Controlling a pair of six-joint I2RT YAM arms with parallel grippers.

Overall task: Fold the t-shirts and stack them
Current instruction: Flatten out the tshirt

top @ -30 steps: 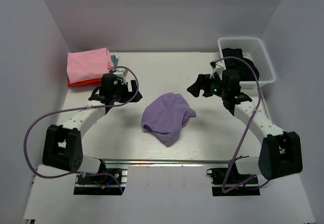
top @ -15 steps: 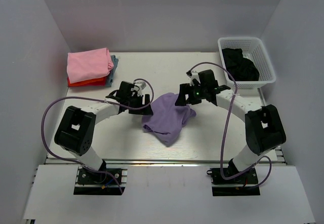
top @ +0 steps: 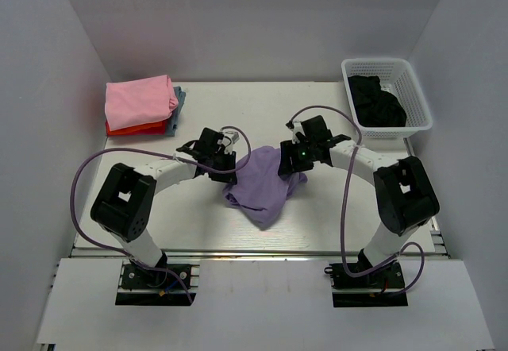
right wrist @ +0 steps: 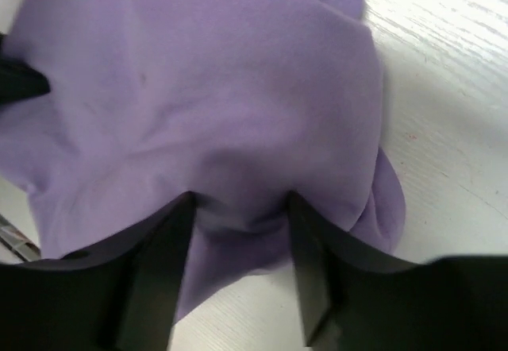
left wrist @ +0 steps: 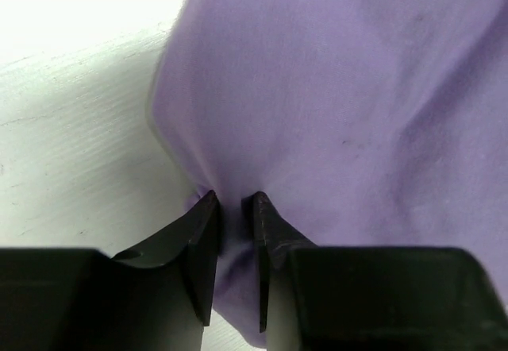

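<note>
A crumpled lavender t-shirt [top: 262, 184] lies in a heap mid-table, and both grippers are at its far edge. My left gripper [top: 228, 163] is at the heap's upper left. In the left wrist view the jaws [left wrist: 232, 200] stand narrow, with a fold of the lavender t-shirt [left wrist: 333, 89] pinched between them. My right gripper [top: 287, 160] is at the upper right of the heap. Its fingers [right wrist: 238, 200] stand wider apart and press into the lavender t-shirt [right wrist: 198, 89], a bunch of cloth between them. Folded t-shirts [top: 139, 103] are stacked at the far left, pink on top.
A red layer [top: 135, 129] and a grey-blue edge [top: 179, 97] show under the pink shirt. A white lattice basket [top: 418, 89] with dark cloth [top: 377, 105] in it stands at the far right. White walls close in the table on three sides.
Both arms have swung inward from the table's sides and come down onto the lavender t-shirt. Both sets of jaws have narrowed, the left onto a fold of the cloth.
</note>
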